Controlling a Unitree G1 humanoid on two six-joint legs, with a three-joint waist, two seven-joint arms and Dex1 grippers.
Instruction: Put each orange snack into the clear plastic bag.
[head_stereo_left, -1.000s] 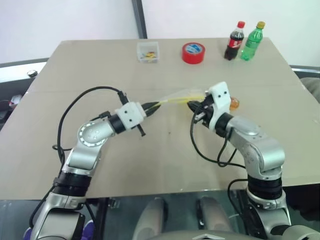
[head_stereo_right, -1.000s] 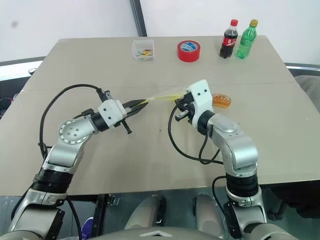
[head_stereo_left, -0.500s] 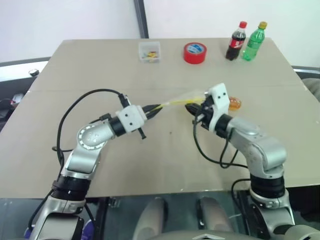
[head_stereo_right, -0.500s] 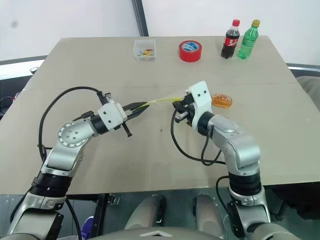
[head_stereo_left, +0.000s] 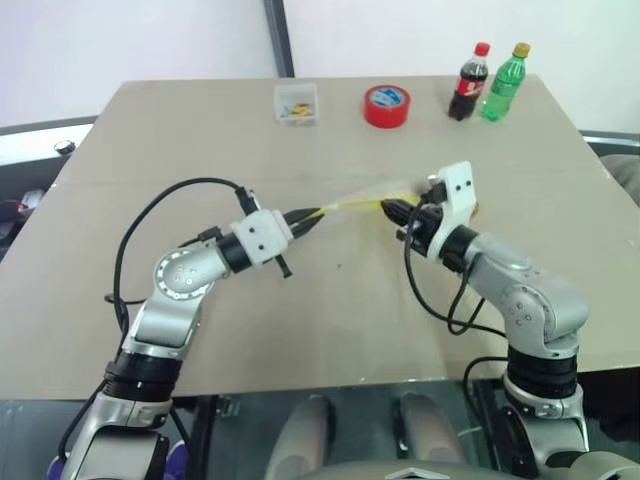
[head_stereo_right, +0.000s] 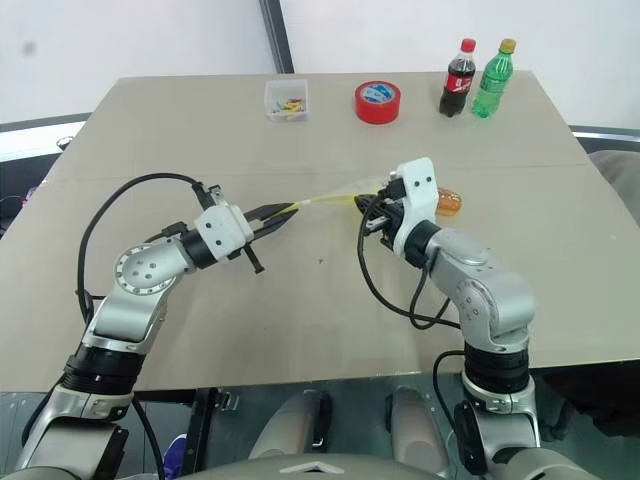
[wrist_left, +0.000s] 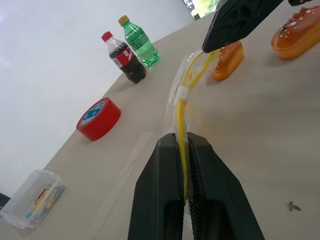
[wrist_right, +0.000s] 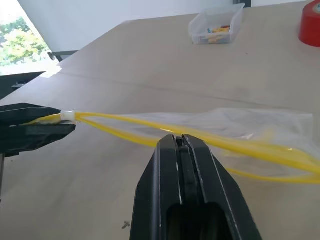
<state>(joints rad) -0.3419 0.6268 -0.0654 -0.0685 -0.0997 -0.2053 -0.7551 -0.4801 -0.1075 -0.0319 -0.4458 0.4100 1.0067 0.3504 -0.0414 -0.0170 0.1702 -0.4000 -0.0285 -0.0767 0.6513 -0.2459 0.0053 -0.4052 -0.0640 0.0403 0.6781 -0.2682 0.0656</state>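
The clear plastic bag (head_stereo_left: 365, 194) hangs stretched above the table between both grippers, its yellow seal strip (wrist_left: 182, 107) running from one to the other. My left gripper (head_stereo_left: 305, 215) is shut on one end of the strip. My right gripper (head_stereo_left: 390, 208) is shut on nothing, its tips against the strip. Two orange snacks lie on the table beyond the right gripper, one (wrist_left: 227, 59) just behind the bag's mouth and the other (wrist_left: 297, 32) farther off. One snack (head_stereo_right: 447, 202) peeks out behind my right wrist.
At the table's far edge stand a small clear box of coloured bits (head_stereo_left: 297, 103), a red tape roll (head_stereo_left: 387, 105), a cola bottle (head_stereo_left: 468, 82) and a green bottle (head_stereo_left: 503, 82). A tiny dark speck (wrist_left: 291, 205) lies on the table under the bag.
My right wrist has rolled a little while its closed fingers stay by the strip. The left gripper and the stretched bag stay as they were.
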